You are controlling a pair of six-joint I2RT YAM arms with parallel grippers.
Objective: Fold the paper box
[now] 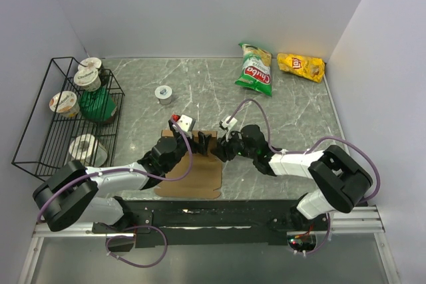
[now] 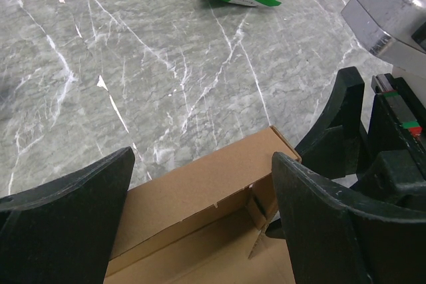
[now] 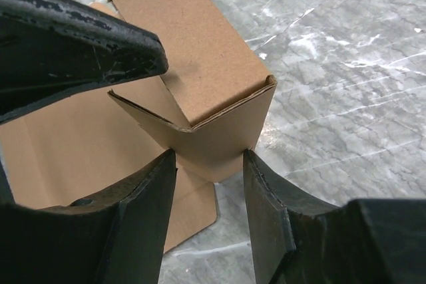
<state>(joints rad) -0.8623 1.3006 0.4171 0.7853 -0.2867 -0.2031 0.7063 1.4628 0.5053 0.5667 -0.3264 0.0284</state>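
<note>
Box (image 1: 193, 176) lies at six o'clock on the table (image 1: 200, 84), just ahead of the two arm bases, most of its sheet flat. Its far wall is raised at the twelve o'clock edge, and one corner there is folded up.

Left claw (image 2: 203, 164) stands wide, both fingers on the near side of that raised wall, and seems to touch neither face. Right claw (image 3: 210, 157) is about half closed, with the folded corner standing between its fingers. Both pads sit right at the cardboard, but I cannot tell whether they are pinching it.

Risks as I judge them:
- Nothing visibly pins the flat sheet, so a push from the right claw could skate the whole box toward nine o'clock on the smooth stone.
- A hard squeeze on the corner could crush the thin board or crease it off the score line.
- If the corner is let go before a tab is seated, the wall may spring flat.
- The claws work close together at the same edge, so a sideways sweep could knock finger against finger.
</note>
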